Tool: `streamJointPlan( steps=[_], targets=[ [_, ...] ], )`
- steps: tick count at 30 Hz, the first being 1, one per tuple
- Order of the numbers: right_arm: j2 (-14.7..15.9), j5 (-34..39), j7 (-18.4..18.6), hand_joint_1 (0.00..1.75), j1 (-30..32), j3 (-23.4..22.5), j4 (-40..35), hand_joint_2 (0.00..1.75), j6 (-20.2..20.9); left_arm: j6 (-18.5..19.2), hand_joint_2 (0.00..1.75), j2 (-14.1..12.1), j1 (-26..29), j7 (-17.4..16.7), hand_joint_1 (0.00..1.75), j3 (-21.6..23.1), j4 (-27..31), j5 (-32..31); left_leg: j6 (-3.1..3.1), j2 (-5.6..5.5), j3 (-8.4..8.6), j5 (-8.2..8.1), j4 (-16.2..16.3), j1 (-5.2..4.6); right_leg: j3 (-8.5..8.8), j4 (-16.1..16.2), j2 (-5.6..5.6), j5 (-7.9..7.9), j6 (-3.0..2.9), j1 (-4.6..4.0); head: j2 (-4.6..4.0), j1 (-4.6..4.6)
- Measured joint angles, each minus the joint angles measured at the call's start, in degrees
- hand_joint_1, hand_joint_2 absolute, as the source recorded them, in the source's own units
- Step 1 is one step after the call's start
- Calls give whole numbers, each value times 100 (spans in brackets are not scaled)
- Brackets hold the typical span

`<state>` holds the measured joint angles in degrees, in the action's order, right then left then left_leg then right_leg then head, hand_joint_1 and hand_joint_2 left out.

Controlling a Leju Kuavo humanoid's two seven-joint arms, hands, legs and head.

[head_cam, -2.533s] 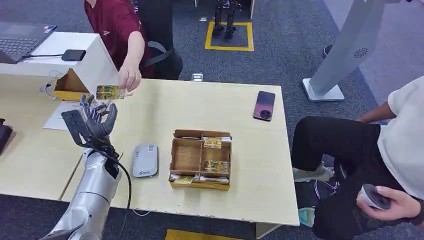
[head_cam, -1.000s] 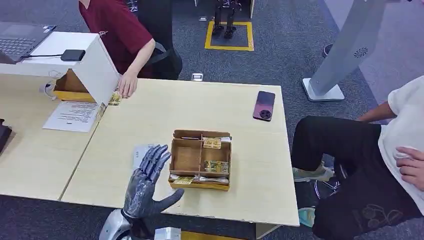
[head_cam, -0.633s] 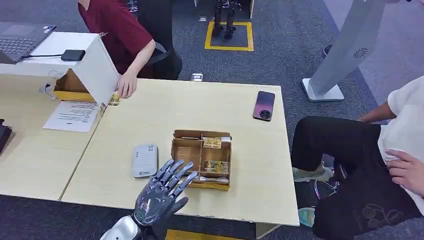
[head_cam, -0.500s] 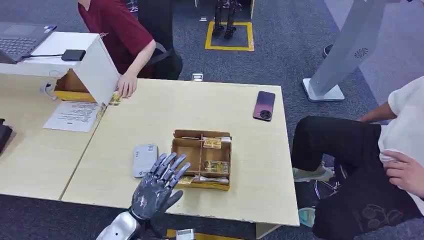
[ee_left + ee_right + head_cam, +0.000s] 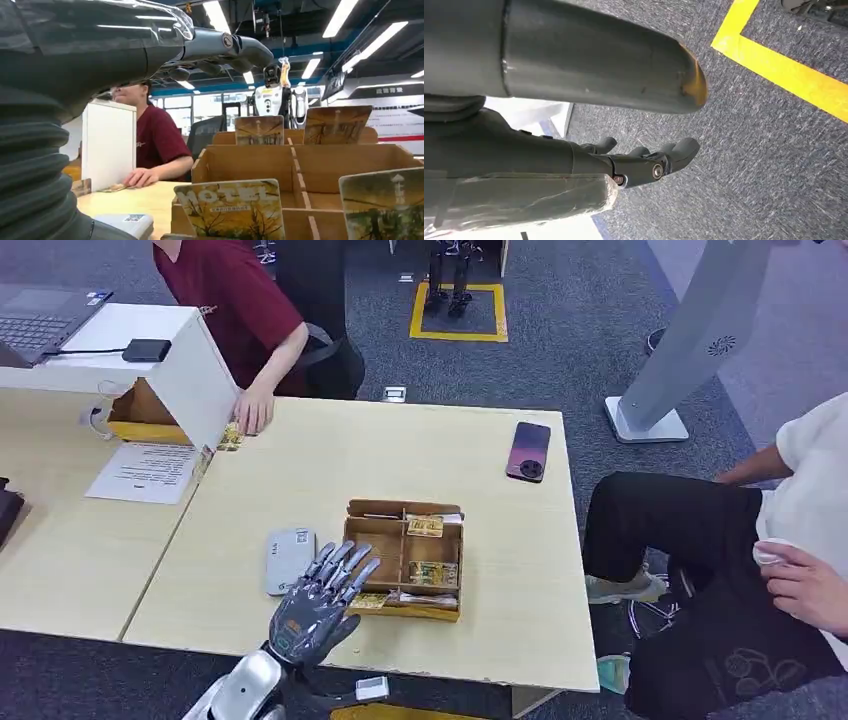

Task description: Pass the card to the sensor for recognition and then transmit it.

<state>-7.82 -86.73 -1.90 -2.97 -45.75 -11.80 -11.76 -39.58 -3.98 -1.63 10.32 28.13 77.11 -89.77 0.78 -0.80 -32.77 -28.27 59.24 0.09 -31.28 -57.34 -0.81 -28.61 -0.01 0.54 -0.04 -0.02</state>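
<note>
My left hand hovers open, fingers spread, over the table's front edge, between the grey-white card sensor and the front-left corner of the cardboard card box. Its fingertips reach toward a card in the box's front slot. More cards stand in the other compartments. In the left wrist view the fingers stretch above a "HOTEL" card, holding nothing. My right hand hangs over grey carpet with nothing in it.
A person in a red shirt rests a hand on a card at the table's far left corner, beside a white box. A phone lies at the far right. Another person sits on the right.
My left hand came down from near the person's card at the far left to the box's front-left corner. The person laid that card on the table.
</note>
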Motion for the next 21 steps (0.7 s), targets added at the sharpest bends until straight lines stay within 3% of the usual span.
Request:
streamJointPlan(
  steps=[21],
  targets=[
    [-2, 0, 0, 0, 0, 0, 0, 0, 0, -4, 175, -24, -67, -2, 0, 33, -234, -4, 0, 0, 0, 0, 0, 0, 0, 0, 0, 0, 0, 0, 0, 0]
  ],
)
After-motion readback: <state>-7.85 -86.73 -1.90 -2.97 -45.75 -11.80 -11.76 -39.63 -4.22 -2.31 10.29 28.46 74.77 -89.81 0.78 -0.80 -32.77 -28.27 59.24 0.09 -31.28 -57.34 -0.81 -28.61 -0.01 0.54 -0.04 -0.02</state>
